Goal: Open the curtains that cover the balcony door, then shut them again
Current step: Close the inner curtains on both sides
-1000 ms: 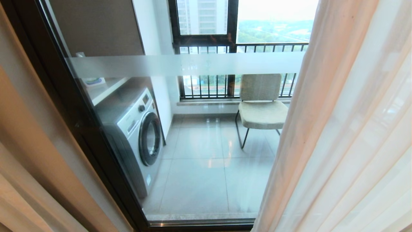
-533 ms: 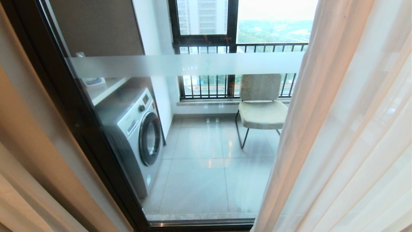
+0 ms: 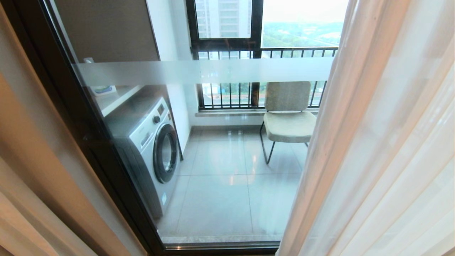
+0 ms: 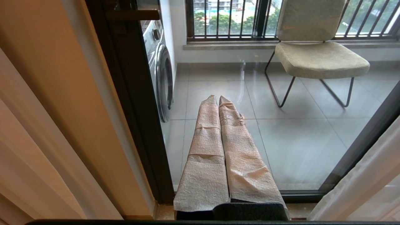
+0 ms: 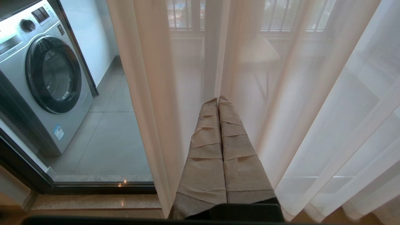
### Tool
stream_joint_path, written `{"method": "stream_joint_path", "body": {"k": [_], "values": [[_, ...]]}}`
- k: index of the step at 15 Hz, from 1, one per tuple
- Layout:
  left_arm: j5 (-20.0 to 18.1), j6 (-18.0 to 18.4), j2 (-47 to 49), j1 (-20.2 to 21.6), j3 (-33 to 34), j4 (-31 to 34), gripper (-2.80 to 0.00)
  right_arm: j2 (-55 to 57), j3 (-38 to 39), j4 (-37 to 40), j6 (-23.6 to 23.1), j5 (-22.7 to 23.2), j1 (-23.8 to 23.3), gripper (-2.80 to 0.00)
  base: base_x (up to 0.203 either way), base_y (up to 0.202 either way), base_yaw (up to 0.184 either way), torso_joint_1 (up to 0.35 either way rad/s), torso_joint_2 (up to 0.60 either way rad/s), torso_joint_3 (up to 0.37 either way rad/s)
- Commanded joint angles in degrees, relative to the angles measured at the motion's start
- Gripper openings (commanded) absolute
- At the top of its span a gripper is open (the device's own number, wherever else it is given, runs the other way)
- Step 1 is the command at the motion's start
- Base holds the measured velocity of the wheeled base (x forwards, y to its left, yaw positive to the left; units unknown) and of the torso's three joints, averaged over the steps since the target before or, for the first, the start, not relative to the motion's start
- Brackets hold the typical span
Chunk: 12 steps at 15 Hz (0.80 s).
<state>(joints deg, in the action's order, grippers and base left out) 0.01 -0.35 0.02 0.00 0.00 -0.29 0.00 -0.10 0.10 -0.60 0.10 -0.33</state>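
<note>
Head view: curtains (image 3: pixel 376 142) hang at the right, balcony door (image 3: pixel 199 71) glass bare in the middle, chair (image 3: pixel 288 117) and washing machine (image 3: pixel 149 142) behind it. Left wrist: left gripper (image 4: pixel 218 97) fingers pressed together, empty, facing the glass. Right wrist: right gripper (image 5: pixel 217 99) pinched together at the sheer, maybe touching it.

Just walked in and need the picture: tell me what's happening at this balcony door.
Nothing is being handled right now. The left gripper points at the balcony door, shut and empty. The right gripper is shut too, its tips at the white sheer curtain. The sheer covers the door's right side; washing machine and chair show through the glass.
</note>
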Motion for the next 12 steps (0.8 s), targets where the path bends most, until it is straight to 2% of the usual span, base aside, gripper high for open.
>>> {"method": "stream_joint_path", "body": {"k": [1,12], "values": [[-0.01,-0.09,-0.02,0.00,0.00,-0.06,-2.80,0.09,0.01,-0.01,-0.02,-0.01,-0.02,-2.80,0.000,0.000,0.000,0.000,0.00,0.000],[0.16,0.09,-0.02,0.00,0.00,0.03,-2.80,0.09,0.01,-0.01,-0.02,-0.01,0.06,-2.80,0.000,0.000,0.000,0.000,0.00,0.000]]}}
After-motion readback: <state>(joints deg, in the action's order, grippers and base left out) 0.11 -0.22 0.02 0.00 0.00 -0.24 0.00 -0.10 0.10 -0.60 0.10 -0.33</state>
